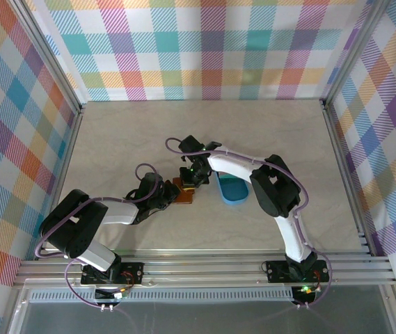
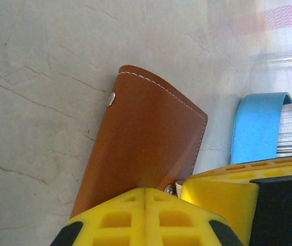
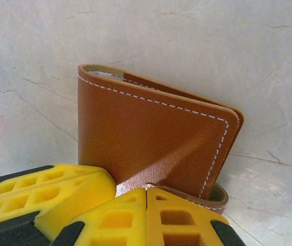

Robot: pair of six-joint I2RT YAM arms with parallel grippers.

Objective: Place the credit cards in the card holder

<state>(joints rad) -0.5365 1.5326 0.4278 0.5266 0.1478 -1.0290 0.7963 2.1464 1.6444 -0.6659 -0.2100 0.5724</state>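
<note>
Locate the wallet near table centre, folded, stitched brown leather outward. Find the blue tray just beside it at 3 o'clock, with the cards stacked in it. Note the left gripper at the wallet's 9 o'clock and the right gripper at its 12 o'clock, as seen from above. Observe both pairs of yellow fingers pressed together, tips against the wallet's edge by the snap tab. Cannot tell whether leather is pinched between them.

Card holder left of tray
</note>
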